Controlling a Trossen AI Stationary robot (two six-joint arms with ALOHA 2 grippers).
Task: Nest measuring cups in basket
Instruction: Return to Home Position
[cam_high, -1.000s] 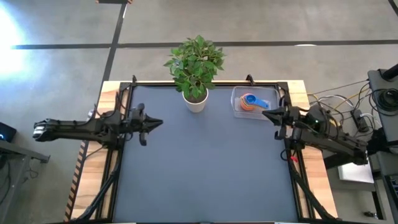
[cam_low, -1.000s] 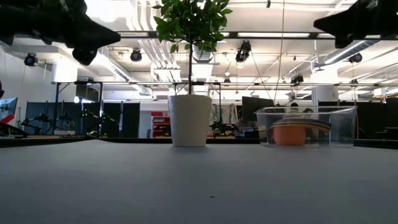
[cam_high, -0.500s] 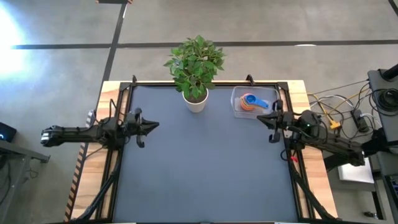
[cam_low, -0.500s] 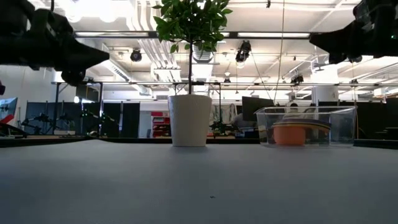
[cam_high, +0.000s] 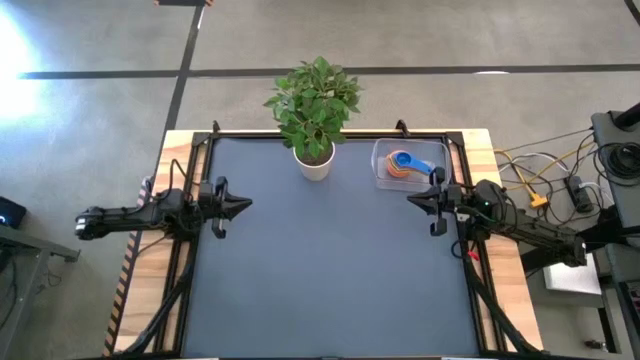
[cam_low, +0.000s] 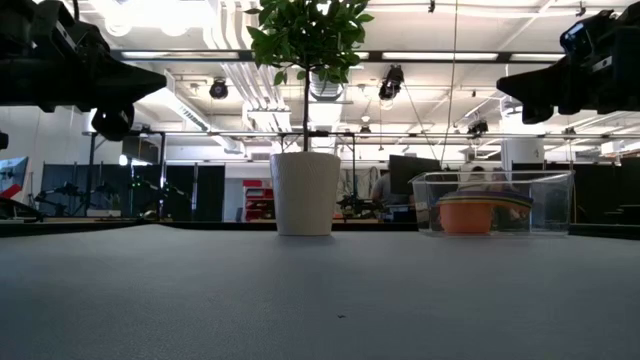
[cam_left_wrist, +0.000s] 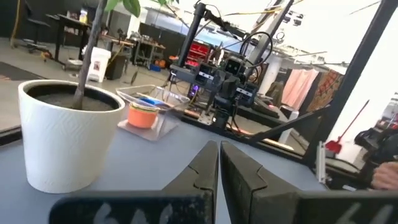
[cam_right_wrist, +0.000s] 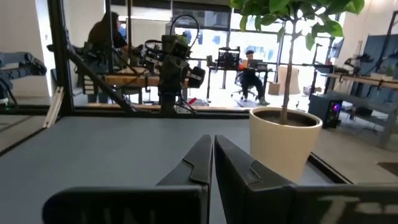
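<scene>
The clear basket (cam_high: 408, 164) rests by its flat bottom on the mat near the far right corner, and holds the nested measuring cups (cam_high: 403, 163), orange below and light blue on top. In the low view the basket (cam_low: 492, 203) shows the orange cups (cam_low: 468, 214) inside. The left wrist view also shows the basket (cam_left_wrist: 149, 106). My left gripper (cam_high: 246, 206) hovers shut over the table's left side. My right gripper (cam_high: 410, 199) hovers shut just near of the basket. Both fingertip pairs meet in the wrist views (cam_left_wrist: 219, 146) (cam_right_wrist: 212, 138).
A white plant pot (cam_high: 314, 161) with a leafy plant (cam_high: 314, 100) stands at the far edge, left of the basket. Black frame rails (cam_high: 330, 136) run around the dark mat (cam_high: 330, 270). People sit at desks in the room behind.
Both arms have come down. The left gripper has drawn back toward the table's left edge; the right gripper has moved a little toward the near edge and the middle, away from the basket. The basket and cups have stayed in place.
</scene>
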